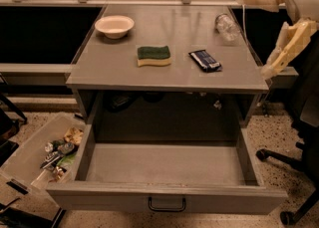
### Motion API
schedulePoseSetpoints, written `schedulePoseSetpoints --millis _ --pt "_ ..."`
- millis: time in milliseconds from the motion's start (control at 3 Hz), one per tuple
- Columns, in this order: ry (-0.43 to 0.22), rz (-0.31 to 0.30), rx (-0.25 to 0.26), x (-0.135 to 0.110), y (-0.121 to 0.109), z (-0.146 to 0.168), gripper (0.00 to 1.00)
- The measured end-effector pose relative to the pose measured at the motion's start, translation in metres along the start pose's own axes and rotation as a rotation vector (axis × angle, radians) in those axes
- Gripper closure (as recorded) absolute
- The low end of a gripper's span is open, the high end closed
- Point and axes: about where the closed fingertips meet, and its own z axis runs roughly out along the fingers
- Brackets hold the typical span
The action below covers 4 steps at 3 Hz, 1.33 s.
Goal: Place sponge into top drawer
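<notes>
The sponge (pixel 153 55), dark green on top with a yellow base, lies flat on the grey table top (pixel 109 67) near its middle. The top drawer (pixel 164 165) is pulled wide open below the table and its flat grey bottom is bare; a dark bar handle (pixel 167 204) sits on its front panel. My gripper (pixel 251 33) hangs at the table's right edge, above and to the right of the sponge. Its two cream fingers (pixel 286 48) are spread wide apart and hold nothing.
A white bowl (pixel 114 25) stands at the table's back left. A dark blue snack wrapper (pixel 205 60) lies right of the sponge. A clear plastic bottle (pixel 227 25) lies at the back right. A clear bin of clutter (pixel 30 157) sits on the floor left of the drawer. A chair base (pixel 284 157) is at the right.
</notes>
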Motion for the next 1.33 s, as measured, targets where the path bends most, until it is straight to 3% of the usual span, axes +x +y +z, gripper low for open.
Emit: schedulePoseSetpoints --millis 333,1000,1333 --pt "0.0 0.0 0.0 0.0 0.0 0.0 0.0" --pt "-0.042 -0.092 0.063 -0.012 0.005 -0.018 0.0" --pt "0.088 -0.123 0.217 -0.049 -0.028 -0.05 0.0"
